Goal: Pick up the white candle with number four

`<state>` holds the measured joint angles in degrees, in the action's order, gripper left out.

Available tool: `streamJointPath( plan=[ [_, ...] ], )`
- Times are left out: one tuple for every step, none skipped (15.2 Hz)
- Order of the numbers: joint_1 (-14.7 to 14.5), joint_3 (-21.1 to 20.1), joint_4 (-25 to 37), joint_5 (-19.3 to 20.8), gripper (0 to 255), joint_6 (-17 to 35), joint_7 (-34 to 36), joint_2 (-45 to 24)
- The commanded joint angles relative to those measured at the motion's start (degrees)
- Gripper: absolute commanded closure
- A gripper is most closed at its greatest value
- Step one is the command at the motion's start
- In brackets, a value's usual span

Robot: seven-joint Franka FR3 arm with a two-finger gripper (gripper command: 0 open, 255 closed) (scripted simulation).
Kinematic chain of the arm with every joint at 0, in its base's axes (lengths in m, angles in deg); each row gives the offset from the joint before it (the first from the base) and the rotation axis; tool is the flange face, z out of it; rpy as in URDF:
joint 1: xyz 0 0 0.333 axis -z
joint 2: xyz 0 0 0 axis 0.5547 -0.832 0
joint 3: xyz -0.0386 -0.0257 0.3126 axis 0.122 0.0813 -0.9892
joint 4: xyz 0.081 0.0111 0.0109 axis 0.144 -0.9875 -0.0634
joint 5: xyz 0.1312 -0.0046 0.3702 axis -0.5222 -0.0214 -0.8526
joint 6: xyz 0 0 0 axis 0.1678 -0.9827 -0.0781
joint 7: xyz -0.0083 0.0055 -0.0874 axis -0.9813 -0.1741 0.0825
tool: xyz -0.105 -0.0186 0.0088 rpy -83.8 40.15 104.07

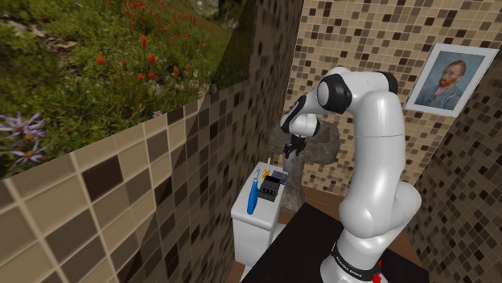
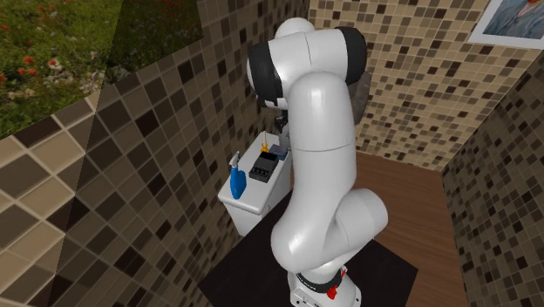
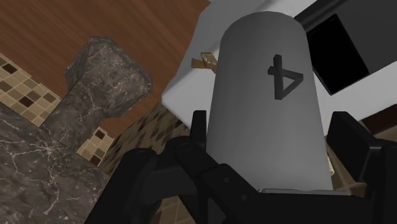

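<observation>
Gripper [image 3: 273, 127] state: pinching the candle [image 3: 264, 95]. In the wrist view we see the two black fingers [image 3: 198, 130] pressed against opposite flanks of the cylinder, which sits squarely between them. The candle renders pale grey with a rounded top and carries a dark numeral 4 [image 3: 284, 76] on its side.

Beyond the candle in the same view we log:
- a white unit [image 3: 188, 79] with a black box [image 3: 337, 51] lying on it
- a wooden floor [image 3: 95, 25]
- a dark veined stone block [image 3: 102, 76] beside a patch of mosaic tile

In the shoulder view, the gripper [image 1: 293, 149] hangs over the far end of the white unit [image 1: 256, 219], near the stone block [image 1: 320, 153]. A blue item [image 1: 252, 197] and the black box [image 1: 271, 189] rest on the unit's top, side by side.

In the second exterior view, the blue item [image 2: 236, 183] stands at the near end of the unit [image 2: 248, 208], and the black box [image 2: 264, 167] lies further along.

The candle appears lifted clear of the unit. Its base is hidden behind the fingers, so we cannot confirm the gap.

A framed portrait [image 1: 450, 78] hangs on the tiled wall.
</observation>
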<state>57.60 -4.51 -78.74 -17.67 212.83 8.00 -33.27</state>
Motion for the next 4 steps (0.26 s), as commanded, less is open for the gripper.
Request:
streamJointPath(
  plan=[
    [-0.6, 0.7, -0.1, 0.9, 255, -1.1, 0.7, 1.3],
    [-0.8, 1.0, 0.0, 1.4, 255, -1.7, 1.1, 1.9],
    [-0.8, 1.0, -0.1, 1.4, 255, -1.8, 1.1, 2.0],
    [-0.8, 1.0, 0.0, 1.4, 255, -1.8, 1.1, 2.0]
  ],
)
